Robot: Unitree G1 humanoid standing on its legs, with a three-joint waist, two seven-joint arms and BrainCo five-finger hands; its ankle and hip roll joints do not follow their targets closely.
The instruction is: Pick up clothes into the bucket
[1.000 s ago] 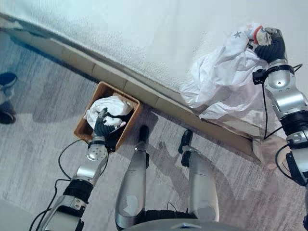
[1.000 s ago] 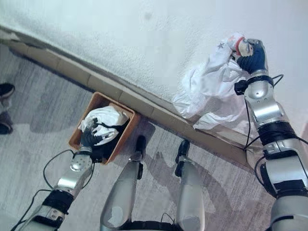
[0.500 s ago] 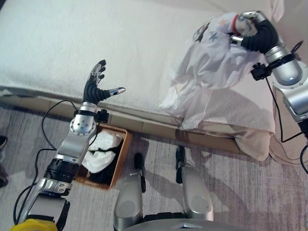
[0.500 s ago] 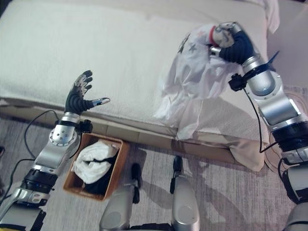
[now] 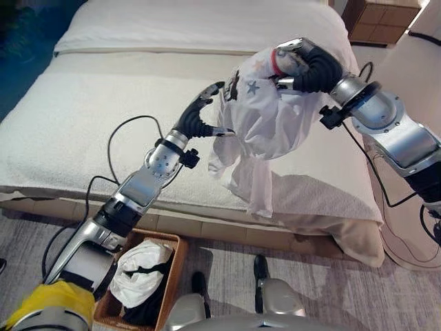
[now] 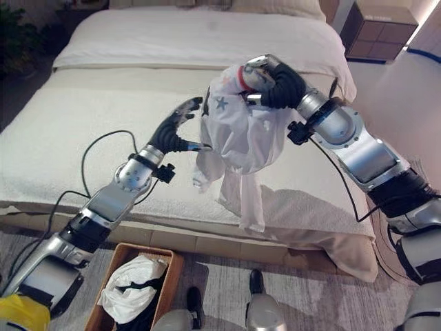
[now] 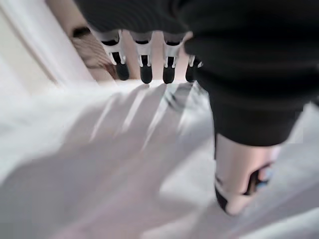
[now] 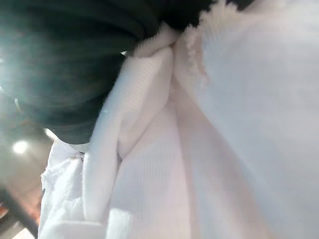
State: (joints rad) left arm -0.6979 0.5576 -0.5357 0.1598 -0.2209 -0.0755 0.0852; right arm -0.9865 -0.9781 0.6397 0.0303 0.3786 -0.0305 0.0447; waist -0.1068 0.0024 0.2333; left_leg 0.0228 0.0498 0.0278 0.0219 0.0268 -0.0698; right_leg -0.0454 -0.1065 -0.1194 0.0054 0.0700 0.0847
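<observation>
A wide bed with a white textured cover [image 5: 89, 131] stands on grey wood-grain flooring [image 5: 324, 289], with a brown wooden nightstand [image 5: 375, 15] beyond its far corner. At the bed's foot sits a brown woven bucket [image 5: 169, 283] holding bunched white and dark clothes [image 5: 140, 272]. Above the bed, the right hand [image 5: 300, 62] is clenched around a white star-printed garment [image 5: 265, 124] (it hangs free). The left hand [image 5: 200, 117], fingers straight, reaches just beside the cloth.
</observation>
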